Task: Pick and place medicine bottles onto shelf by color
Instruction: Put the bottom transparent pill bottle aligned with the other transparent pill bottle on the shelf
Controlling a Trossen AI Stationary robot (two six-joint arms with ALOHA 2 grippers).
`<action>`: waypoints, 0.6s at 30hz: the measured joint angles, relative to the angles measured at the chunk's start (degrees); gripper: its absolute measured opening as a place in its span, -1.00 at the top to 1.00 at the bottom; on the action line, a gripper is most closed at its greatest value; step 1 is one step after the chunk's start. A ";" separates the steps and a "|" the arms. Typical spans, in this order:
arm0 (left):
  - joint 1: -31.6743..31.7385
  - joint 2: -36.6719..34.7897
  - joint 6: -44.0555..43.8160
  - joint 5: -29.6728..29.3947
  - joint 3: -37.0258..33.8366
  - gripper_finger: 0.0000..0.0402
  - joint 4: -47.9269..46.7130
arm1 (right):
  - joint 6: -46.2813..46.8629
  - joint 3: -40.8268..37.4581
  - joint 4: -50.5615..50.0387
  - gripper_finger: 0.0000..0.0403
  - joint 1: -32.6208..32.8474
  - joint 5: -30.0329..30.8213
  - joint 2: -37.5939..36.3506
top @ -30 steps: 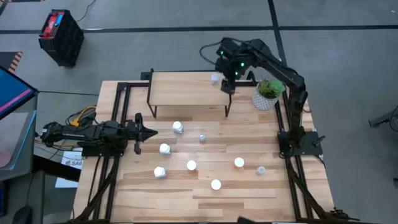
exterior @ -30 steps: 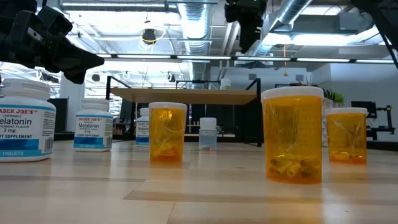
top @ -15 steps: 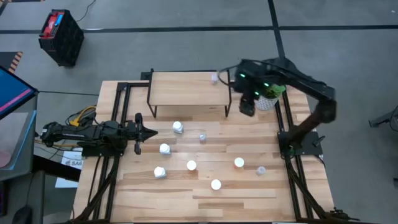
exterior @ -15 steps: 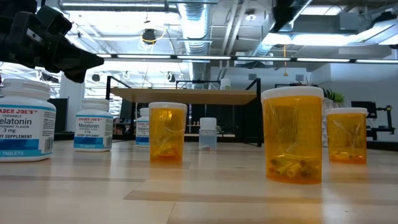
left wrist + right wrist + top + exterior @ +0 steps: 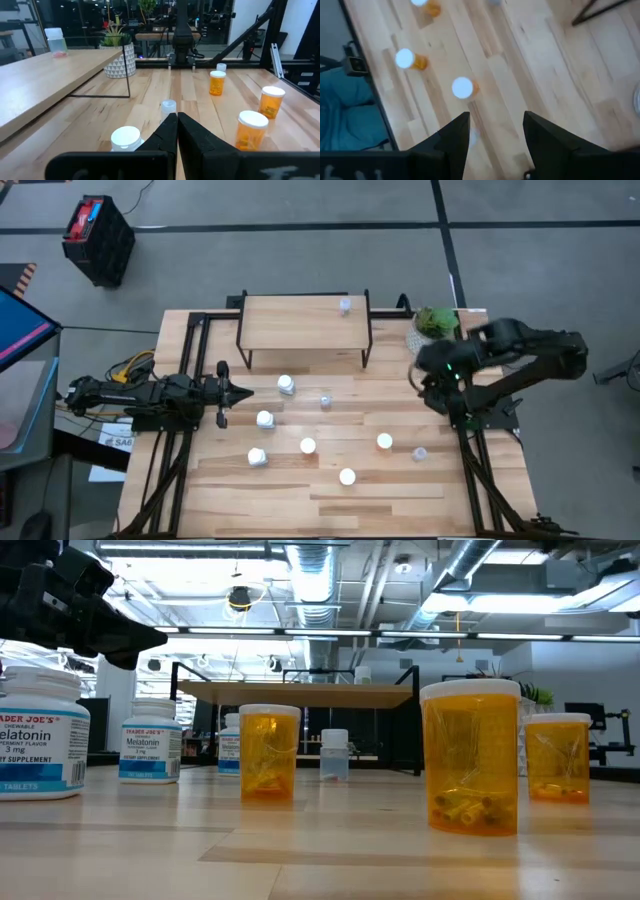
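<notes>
**A:** Nearest first, with the dial laid on the table (image 5: 300, 500) and twelve at the far edge?

**B:** Three orange bottles (image 5: 347, 476) standing well apart, at six, seven and four. Three white bottles (image 5: 257, 457) in a loose line from eight up to ten.

**A:** And the pale ones?

**B:** One clear bottle (image 5: 325, 401) close to the dial's centre. Another small bottle (image 5: 420, 452) farther out at four, probably clear too, though tiny from above.

**A:** Arms?

**B:** Left gripper (image 5: 177, 116) out at nine, level above the wood, pincer clenched on nothing, pointing toward three. Just beside the white bottle at ten.

**A:** The other?

**B:** Right gripper (image 5: 496, 117) raised over the edge between two and three, looking down on the white caps. Pincer released, bare boards between the fingers (image 5: 457, 135).

**A:** Farthest back?

**B:** Shelf (image 5: 290, 325) at twelve, light top on thin black legs. One shelved clear bottle (image 5: 345, 305) upright near its far corner, on the one o'clock side. Potted plant (image 5: 432, 325) at two, beside the shelf.
</notes>
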 joint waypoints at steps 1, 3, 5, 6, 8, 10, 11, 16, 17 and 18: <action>0.00 0.00 0.04 -0.04 0.00 1.00 0.00 | 2.95 -1.21 -0.05 0.00 2.23 1.52 -0.78; 0.00 0.00 -0.17 -0.05 0.00 1.00 0.00 | 8.89 -3.61 0.27 0.01 6.24 3.85 -2.00; 0.00 0.00 -0.24 -0.06 0.00 1.00 0.00 | 14.29 -5.73 0.17 0.02 10.10 5.24 -2.36; 0.00 0.00 -0.20 -0.06 0.00 1.00 0.00 | 16.50 -6.71 0.26 0.03 11.88 5.38 -2.36; 0.00 0.00 -0.10 -0.07 0.00 1.00 0.00 | 20.57 -8.49 0.21 0.03 15.19 5.40 -2.32; 0.00 0.00 0.00 -0.04 0.00 1.00 0.00 | 24.78 -9.60 0.20 0.03 18.38 5.41 -1.64; 0.00 0.00 -0.02 -0.04 0.00 1.00 0.00 | 26.95 -10.18 0.23 0.03 19.80 5.41 -1.30; 0.00 0.00 -0.02 -0.04 0.00 1.00 0.00 | 36.50 -12.22 -0.38 0.03 25.79 5.47 1.10; 0.00 0.00 -0.02 -0.04 0.00 1.00 0.00 | 38.03 -12.25 -0.68 0.03 26.77 5.59 1.94; 0.00 0.00 -0.02 -0.04 0.00 1.00 0.00 | 39.38 -12.25 -0.71 0.03 27.59 5.84 2.66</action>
